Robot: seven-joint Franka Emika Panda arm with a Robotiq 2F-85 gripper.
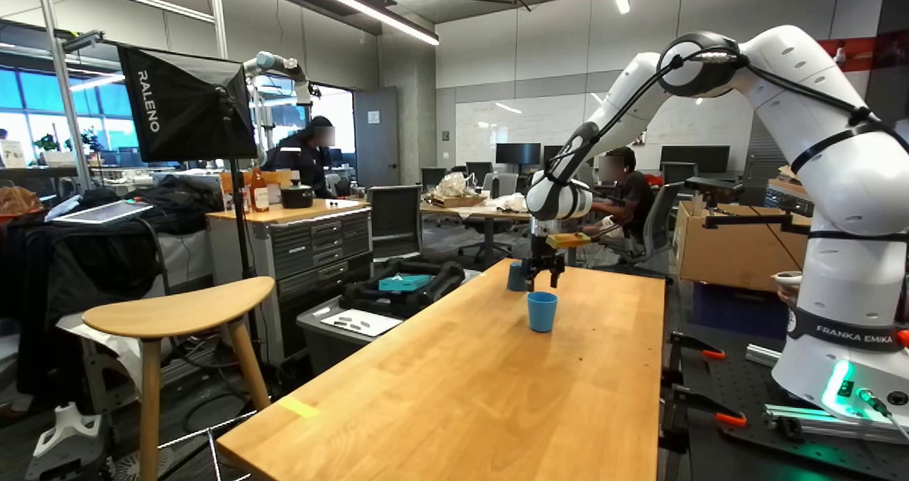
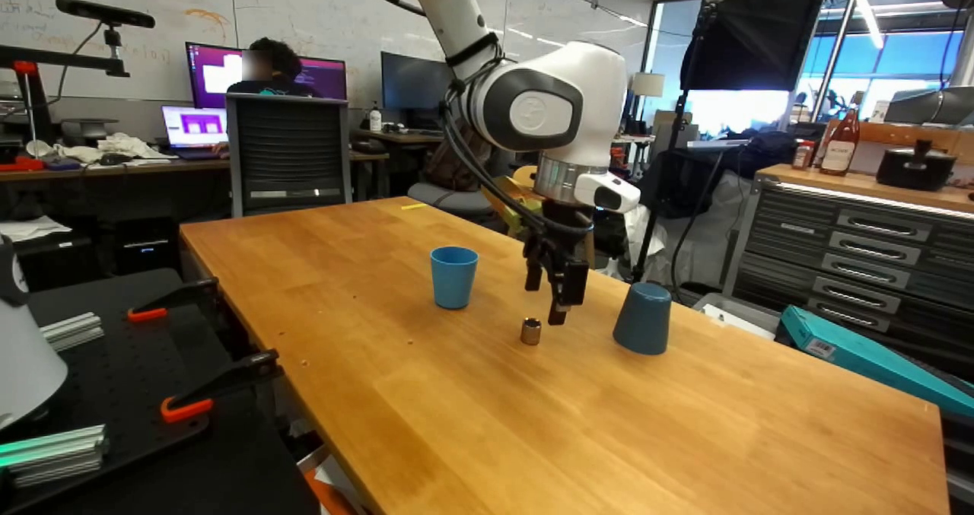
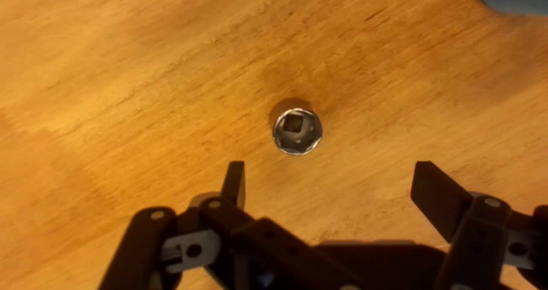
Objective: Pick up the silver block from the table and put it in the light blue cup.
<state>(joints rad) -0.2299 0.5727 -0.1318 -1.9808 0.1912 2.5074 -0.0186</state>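
"One long wooden table [image 2: 472,424]; what reaches over it?"

"A white robot arm [image 1: 781,76], bent downward; its gripper [image 3: 329,165] hangs above the table, jaws spread wide apart."

"And the cups?"

"Both stand on the table; the darker blue cup [image 2: 643,321] is upside down, the light blue cup [image 2: 454,279] upright, mouth up."

"Where's the silver block [image 2: 531,334]?"

"On the table between the two cups; a small, round, hollow metal piece, near the gripper but apart from both jaws."

Legible in an exterior view: "RALENO" on lamp [image 1: 190,106], upper left; "FRANKA EMIKA" on robot base [image 1: 841,342], lower right.
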